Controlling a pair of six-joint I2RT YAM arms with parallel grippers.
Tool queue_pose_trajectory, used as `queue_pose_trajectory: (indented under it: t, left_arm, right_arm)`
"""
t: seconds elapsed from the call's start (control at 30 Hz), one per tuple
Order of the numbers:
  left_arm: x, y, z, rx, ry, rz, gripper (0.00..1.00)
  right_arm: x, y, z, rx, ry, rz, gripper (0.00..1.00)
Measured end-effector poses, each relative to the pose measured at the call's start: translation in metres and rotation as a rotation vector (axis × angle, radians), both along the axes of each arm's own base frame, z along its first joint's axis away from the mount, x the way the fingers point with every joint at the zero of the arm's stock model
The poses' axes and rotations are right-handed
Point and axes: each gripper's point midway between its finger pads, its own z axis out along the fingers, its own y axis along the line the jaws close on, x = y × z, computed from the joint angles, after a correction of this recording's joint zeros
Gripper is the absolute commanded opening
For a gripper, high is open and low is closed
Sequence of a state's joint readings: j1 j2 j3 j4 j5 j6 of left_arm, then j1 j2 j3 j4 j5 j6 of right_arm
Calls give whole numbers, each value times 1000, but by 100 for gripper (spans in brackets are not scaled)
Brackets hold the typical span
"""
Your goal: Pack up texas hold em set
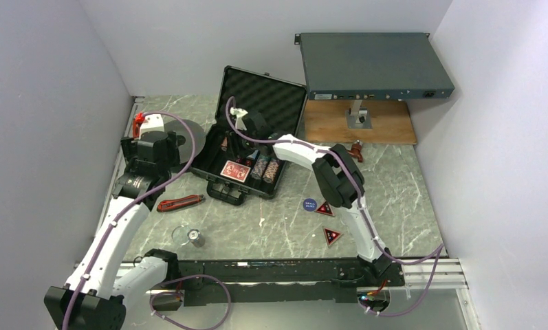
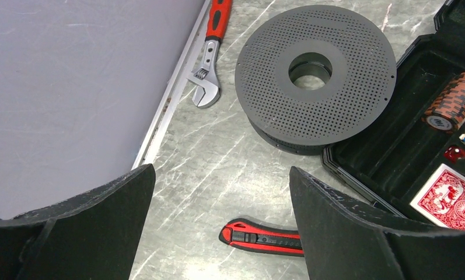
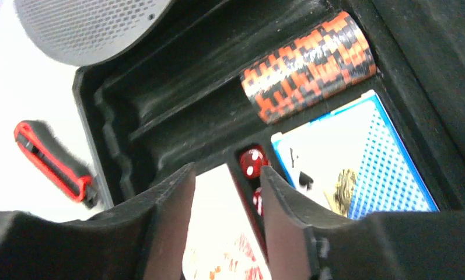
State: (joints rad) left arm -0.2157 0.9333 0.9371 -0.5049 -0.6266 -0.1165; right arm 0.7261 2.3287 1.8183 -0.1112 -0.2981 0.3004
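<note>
The black case (image 1: pixel 224 190) lies open on the table (image 1: pixel 278 227), with its foam-lined lid (image 1: pixel 265 93) raised toward the back wall. Inside the tray, an orange-and-black chip stack (image 3: pixel 308 64) is laid on its side in a groove, and a blue deck (image 3: pixel 358 169) is set just beside it. Red dice (image 3: pixel 252 162) are seen in a narrow slot between the blue deck and a red deck (image 1: pixel 235 170). More chip stacks (image 1: pixel 267 167) are held at the tray's right end.

The right gripper (image 3: pixel 225 172) is held low over the dice slot. Its fingers are parted a little and nothing is gripped. The left gripper (image 2: pixel 221 175) is spread wide and empty above bare table, near a grey spool (image 2: pixel 314 76), a wrench (image 2: pixel 209 58) and a red utility knife (image 2: pixel 259 236).

Outside the case, a round blue button (image 1: pixel 309 203) and two triangular markers (image 1: pixel 324 209) are left on the table to its right.
</note>
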Motion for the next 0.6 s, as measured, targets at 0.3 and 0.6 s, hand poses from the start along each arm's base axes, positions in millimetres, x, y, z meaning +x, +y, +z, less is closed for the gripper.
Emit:
queue_pose_trajectory:
  t: [0.3, 0.6]
  left_arm:
    - [-3, 8, 3, 9, -11, 36, 92]
    - [-13, 13, 19, 2, -74, 58, 93]
  right_arm:
    - [-48, -24, 99, 97, -139, 96, 65]
    - [-135, -24, 126, 142, -256, 306, 70]
